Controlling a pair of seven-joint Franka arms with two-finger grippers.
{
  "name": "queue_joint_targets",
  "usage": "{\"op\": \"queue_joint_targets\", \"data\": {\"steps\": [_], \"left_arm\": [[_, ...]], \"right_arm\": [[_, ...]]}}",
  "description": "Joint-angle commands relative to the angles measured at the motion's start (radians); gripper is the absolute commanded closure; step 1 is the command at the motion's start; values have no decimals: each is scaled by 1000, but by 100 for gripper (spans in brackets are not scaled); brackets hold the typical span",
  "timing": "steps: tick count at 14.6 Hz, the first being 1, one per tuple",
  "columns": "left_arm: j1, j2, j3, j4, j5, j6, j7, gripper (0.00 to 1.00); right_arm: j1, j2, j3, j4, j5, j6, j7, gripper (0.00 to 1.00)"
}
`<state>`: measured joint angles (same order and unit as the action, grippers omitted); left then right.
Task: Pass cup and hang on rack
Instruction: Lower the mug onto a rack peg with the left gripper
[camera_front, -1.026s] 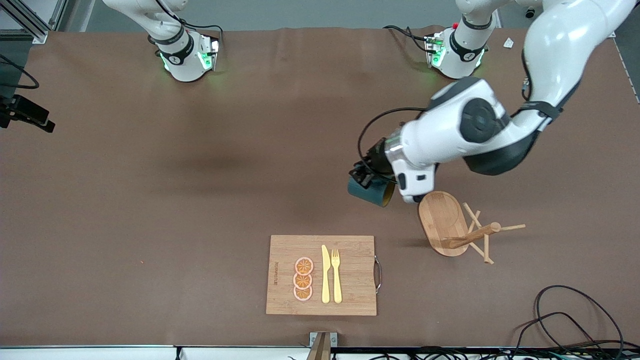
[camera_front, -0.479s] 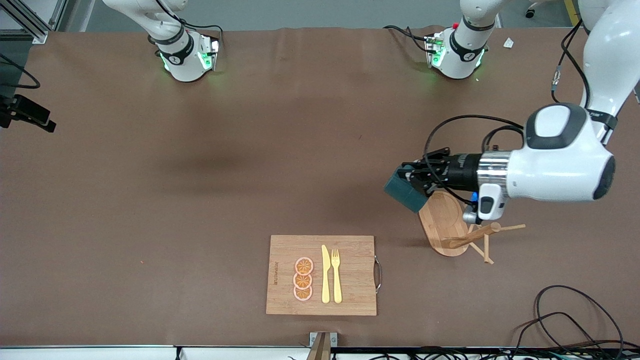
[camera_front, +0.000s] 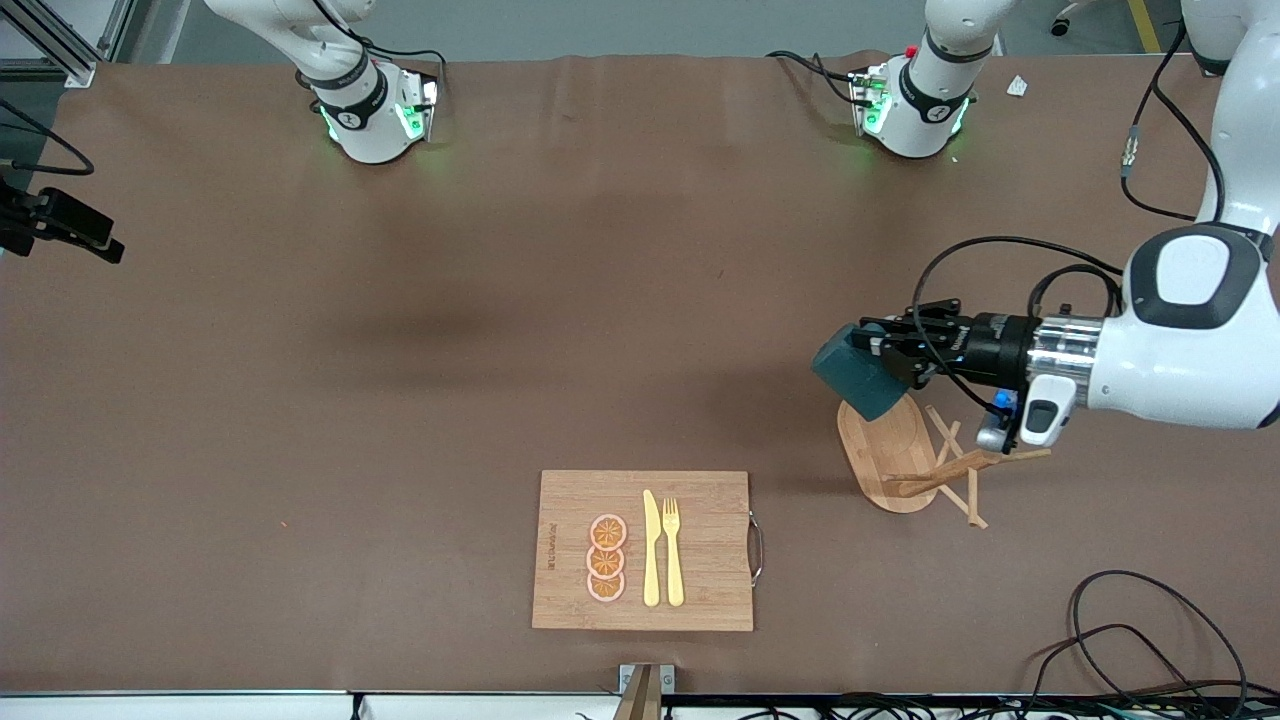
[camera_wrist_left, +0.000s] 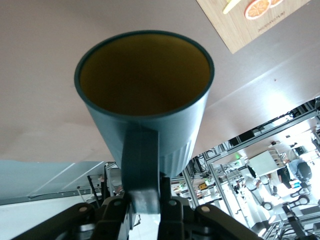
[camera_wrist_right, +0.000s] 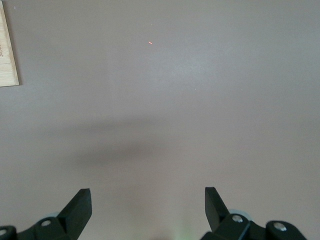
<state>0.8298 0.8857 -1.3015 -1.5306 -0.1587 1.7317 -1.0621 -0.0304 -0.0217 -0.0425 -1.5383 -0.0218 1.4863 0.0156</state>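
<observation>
The left end effector (camera_front: 893, 352) holds the cup (camera_front: 859, 371) in the air over the desk (camera_front: 400, 350), above the end of the rack (camera_front: 905, 460) that lies farther from the front camera. The arm's forearm runs level from the left arm's end of the desk, and the cup points at about 9 o'clock from the wrist in the front view, tilted on its side.

In the left wrist view the end effector (camera_wrist_left: 146, 207) is clamped on the cup's loop handle (camera_wrist_left: 141, 160), one finger on each side, and the cup (camera_wrist_left: 145, 95) shows its yellowish-brown inside, mouth turned toward the wrist camera.

The rack lies tipped over on the desk, its flat oval base standing on edge and its post and thin pegs spread toward 4 o'clock from the base. The cup is not on any peg.

A wooden cutting board (camera_front: 700, 600) lies near the desk's front edge, at about 8 o'clock from the rack and well apart from it. It carries three orange slices (camera_front: 606, 559), a yellow knife (camera_front: 651, 548) and a yellow fork (camera_front: 673, 550) side by side.

The right arm waits, raised at the left edge of the front view. Its end effector (camera_wrist_right: 147, 207) hangs over bare desk, fingers spread wide with nothing between them.
</observation>
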Motion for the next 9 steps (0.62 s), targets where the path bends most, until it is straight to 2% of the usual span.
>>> {"op": "queue_joint_targets", "data": {"steps": [1, 9], "left_arm": [[31, 9, 42, -13, -47, -40, 108, 99], [43, 9, 136, 13, -105, -58, 234, 100]], "right_arm": [[3, -26, -2, -19, 3, -1, 15, 0], [0, -26, -4, -19, 3, -6, 12, 0]]}}
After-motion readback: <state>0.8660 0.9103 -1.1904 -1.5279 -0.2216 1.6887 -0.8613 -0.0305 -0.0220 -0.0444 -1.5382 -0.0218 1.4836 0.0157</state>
